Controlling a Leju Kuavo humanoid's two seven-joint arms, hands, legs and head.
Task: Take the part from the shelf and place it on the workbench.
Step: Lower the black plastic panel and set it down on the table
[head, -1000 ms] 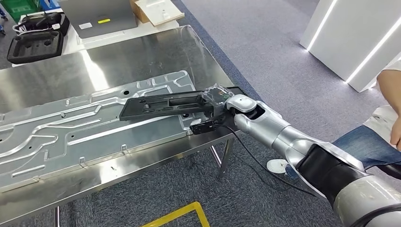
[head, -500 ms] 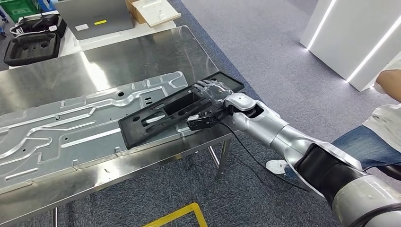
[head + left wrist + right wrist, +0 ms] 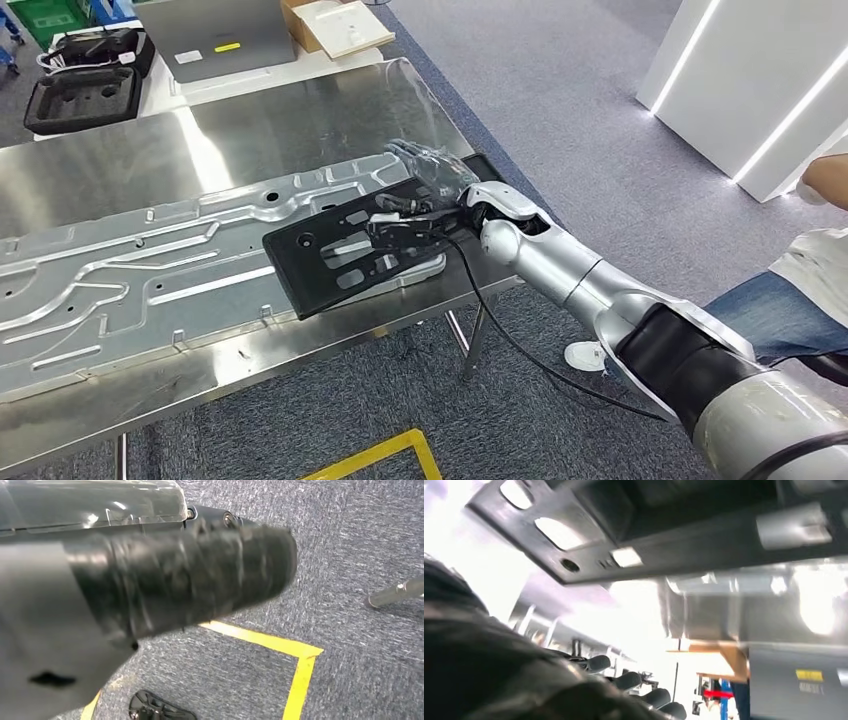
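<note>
Over that last second I brought the part down from a raised, nearly level carry and swung it round, so that it now lay flat, slanting from the near left to the far right, on top of the pressed metal sheet that covered the workbench. A second earlier it had hung above the sheet with its left end free; half a second earlier its near corner had already dropped toward the bench edge; at this moment its whole dark face looked seated, its near-left corner reaching just over the sheet's near rim. My right hand had come further left and farther in with it, and rested at the part's right end, fingers stretched out over the far edge. I could not tell whether they still pinched the plate or only lay on it; the right wrist view, looking along my fingers, showed the part's slotted upper face over the shiny sheet but not the contact itself. My left hand hung low over the carpet, and whether it was closed I could not tell. I judged the placing all but finished, with only the letting go and drawing back left. A person sat off to the right.
</note>
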